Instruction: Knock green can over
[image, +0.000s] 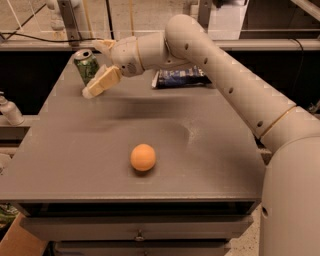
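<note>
The green can (85, 65) stands at the far left corner of the grey table (210, 165), leaning a little to the left. My gripper (97, 67) is right beside the can on its right, with the arm reaching in from the right. The jaws are open: one finger (103, 46) is behind the can's top and the other finger (101, 82) is in front of it, low by its base. I cannot tell whether they touch the can.
An orange ball (143, 157) lies near the table's middle front. A dark blue chip bag (182, 77) lies at the back, partly under my arm. A pale bottle (9, 111) stands off the table's left edge. Rails run behind the table.
</note>
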